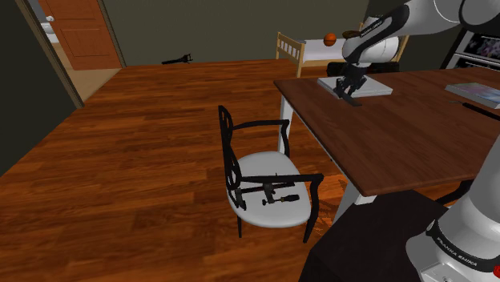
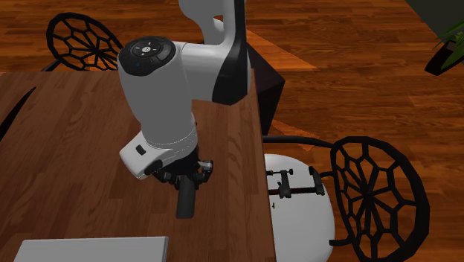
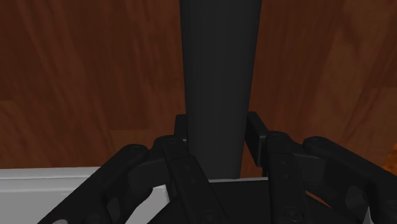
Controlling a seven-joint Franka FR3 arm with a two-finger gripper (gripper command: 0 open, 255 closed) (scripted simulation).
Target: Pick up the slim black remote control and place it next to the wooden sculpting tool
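My black gripper (image 3: 217, 130) is closed narrowly on the slim black remote control (image 3: 219, 63), near one end, over the brown wooden surface (image 1: 385, 136) beside a flat white slab (image 1: 364, 86). I cannot tell whether it hangs clear. It seems light, stiff and smooth, and likely to pivot. The surface's edge lies near, with open room toward the shoulder view's right.
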